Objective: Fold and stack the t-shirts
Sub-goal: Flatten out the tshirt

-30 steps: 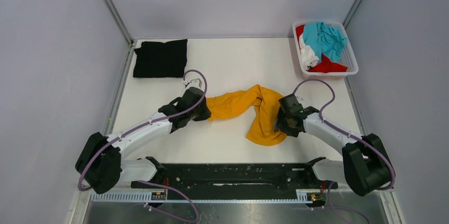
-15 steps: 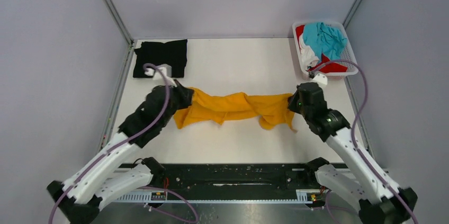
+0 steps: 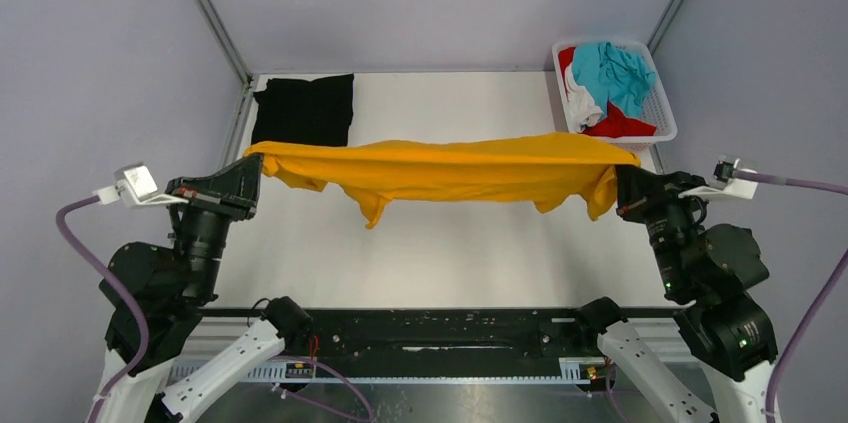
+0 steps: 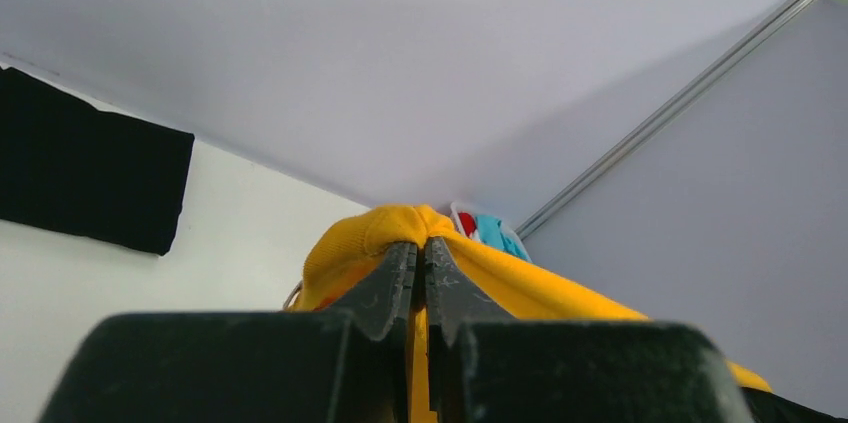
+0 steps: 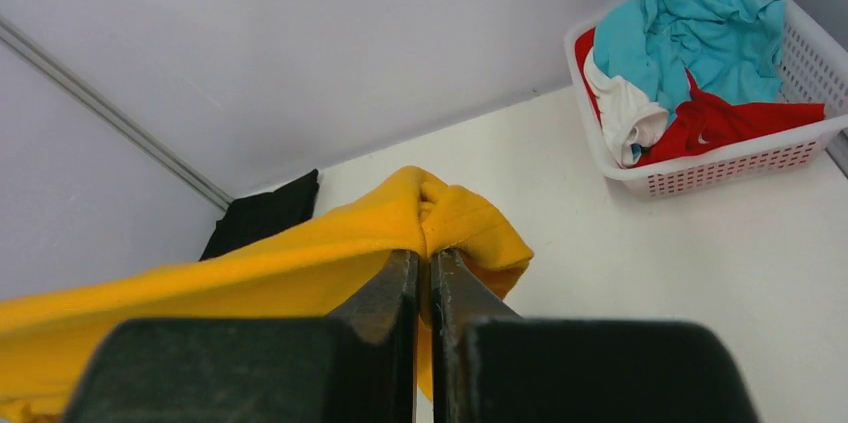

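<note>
Left tool (image 3: 250,161) & right tool (image 3: 622,185) clamped on orange-yellow t-shirt (image 3: 450,168) ends, stretched over counter (image 3: 450,253). Soft, light, sags mid; I'd grip corners.

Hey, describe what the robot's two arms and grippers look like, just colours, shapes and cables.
Both arms, left arm and right arm, mix white links with bulky black joint housings. A purple cable loops off each wrist beside a small white block. The left gripper and right gripper have black, tapering, slightly scuffed fingers.
</note>
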Controlling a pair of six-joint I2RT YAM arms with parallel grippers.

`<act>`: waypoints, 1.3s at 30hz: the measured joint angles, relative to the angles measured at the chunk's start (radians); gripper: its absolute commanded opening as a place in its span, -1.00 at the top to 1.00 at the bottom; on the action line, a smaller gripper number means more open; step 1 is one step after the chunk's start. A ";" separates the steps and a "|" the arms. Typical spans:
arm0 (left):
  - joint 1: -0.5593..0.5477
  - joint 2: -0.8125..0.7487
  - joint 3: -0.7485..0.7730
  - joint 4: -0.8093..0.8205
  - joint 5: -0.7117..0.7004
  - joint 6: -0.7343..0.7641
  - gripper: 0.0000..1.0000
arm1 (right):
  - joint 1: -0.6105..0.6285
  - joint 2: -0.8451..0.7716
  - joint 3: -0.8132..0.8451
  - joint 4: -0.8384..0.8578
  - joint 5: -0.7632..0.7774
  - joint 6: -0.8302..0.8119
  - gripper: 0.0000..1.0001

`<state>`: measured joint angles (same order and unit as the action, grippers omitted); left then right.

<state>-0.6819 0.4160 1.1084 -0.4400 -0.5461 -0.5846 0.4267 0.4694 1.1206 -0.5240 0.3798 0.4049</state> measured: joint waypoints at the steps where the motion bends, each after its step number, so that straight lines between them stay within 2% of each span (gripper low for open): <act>1: 0.000 -0.018 0.000 -0.006 0.000 0.001 1.00 | 0.000 -0.016 0.001 -0.002 -0.002 -0.005 1.00; 8: -0.003 -0.066 -0.013 -0.068 -0.011 -0.012 1.00 | 0.005 -0.020 0.000 -0.077 -0.032 -0.026 1.00; 15: -0.003 0.035 -0.071 -0.193 -0.109 -0.100 1.00 | 0.005 0.094 -0.090 -0.103 -0.020 -0.027 1.00; 19: 0.003 0.226 -0.114 -0.282 -0.168 -0.165 1.00 | 0.002 0.254 -0.180 -0.101 0.003 -0.027 1.00; 22: 0.050 0.385 -0.138 -0.288 -0.152 -0.176 1.00 | -0.023 0.403 -0.220 -0.074 -0.003 -0.027 1.00; 28: 0.275 0.697 -0.154 -0.154 0.031 -0.146 1.00 | -0.167 0.623 -0.232 0.061 -0.080 -0.008 1.00; 31: 0.347 0.840 -0.130 -0.076 0.091 -0.127 1.00 | -0.235 0.739 -0.205 0.124 -0.126 0.009 1.00; 35: 0.396 1.041 -0.015 0.001 0.137 -0.095 1.00 | -0.277 0.921 -0.101 0.179 -0.160 0.015 0.97; 36: 0.404 1.082 0.016 0.013 0.145 -0.088 0.91 | -0.282 0.969 -0.066 0.189 -0.162 0.013 0.94; 37: 0.413 1.139 0.067 0.028 0.154 -0.079 0.73 | -0.286 1.020 -0.027 0.200 -0.163 0.010 0.85; 39: 0.426 1.233 0.155 0.048 0.164 -0.062 0.65 | -0.292 1.100 0.037 0.214 -0.165 0.006 0.64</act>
<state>-0.2562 1.6485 1.2633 -0.3923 -0.3817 -0.6464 0.1349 1.5696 1.1572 -0.3096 0.2150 0.4107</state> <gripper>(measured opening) 0.107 0.054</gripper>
